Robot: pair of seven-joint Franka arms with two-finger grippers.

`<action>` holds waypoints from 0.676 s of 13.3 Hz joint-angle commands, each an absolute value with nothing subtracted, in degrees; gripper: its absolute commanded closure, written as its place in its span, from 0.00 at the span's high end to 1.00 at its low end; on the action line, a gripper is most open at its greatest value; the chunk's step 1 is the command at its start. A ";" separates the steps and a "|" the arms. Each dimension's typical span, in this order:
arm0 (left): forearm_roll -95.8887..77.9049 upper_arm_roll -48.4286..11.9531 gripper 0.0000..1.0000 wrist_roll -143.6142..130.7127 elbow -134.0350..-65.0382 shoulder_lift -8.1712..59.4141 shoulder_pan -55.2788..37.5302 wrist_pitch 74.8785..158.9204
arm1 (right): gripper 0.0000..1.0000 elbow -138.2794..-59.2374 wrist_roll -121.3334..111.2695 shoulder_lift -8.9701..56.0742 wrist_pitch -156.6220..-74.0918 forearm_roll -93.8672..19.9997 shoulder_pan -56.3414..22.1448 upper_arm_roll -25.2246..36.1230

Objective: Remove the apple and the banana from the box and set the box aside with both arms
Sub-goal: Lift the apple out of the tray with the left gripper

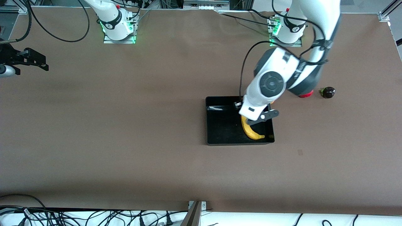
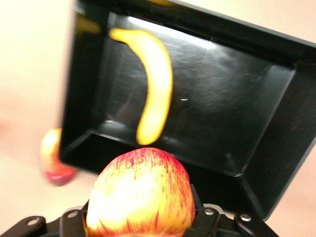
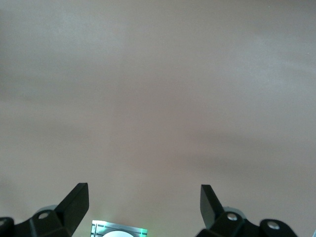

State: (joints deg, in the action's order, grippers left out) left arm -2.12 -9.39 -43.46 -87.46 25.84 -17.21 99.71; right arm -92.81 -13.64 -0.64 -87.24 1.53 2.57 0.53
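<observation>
The black box [image 1: 220, 125] sits mid-table with the yellow banana [image 1: 251, 131] lying in it along the wall toward the left arm's end. In the left wrist view the banana [image 2: 155, 74] lies on the box floor [image 2: 232, 108]. My left gripper [image 1: 251, 119] hangs over the box, above the banana's blunt end. It [image 2: 143, 217] is shut on the red, yellow-streaked apple [image 2: 143, 195], which the wrist hides in the front view. My right gripper [image 1: 39, 61] waits open and empty [image 3: 143, 197] over the table at the right arm's end.
A red-yellow fruit [image 2: 52, 158] lies on the table just outside the box. A red fruit [image 1: 306, 94] shows partly under the left arm, and a small dark round fruit [image 1: 328, 92] lies beside it. Cables run along the table's near edge.
</observation>
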 commanded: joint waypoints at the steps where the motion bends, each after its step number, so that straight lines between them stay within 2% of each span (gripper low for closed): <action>1: -2.55 -9.32 0.00 -28.62 -87.36 24.17 -8.56 92.31 | 1.00 -92.37 -13.45 -0.97 -86.40 0.53 2.90 0.26; 4: -0.27 -6.34 0.00 -9.81 -87.37 26.09 0.33 92.98 | 1.00 -92.37 -13.45 -0.97 -86.40 0.53 2.90 0.26; 9: 1.05 -5.80 0.00 -2.81 -88.06 32.59 5.71 106.31 | 1.00 -92.37 -13.45 -0.97 -86.40 0.53 2.90 0.26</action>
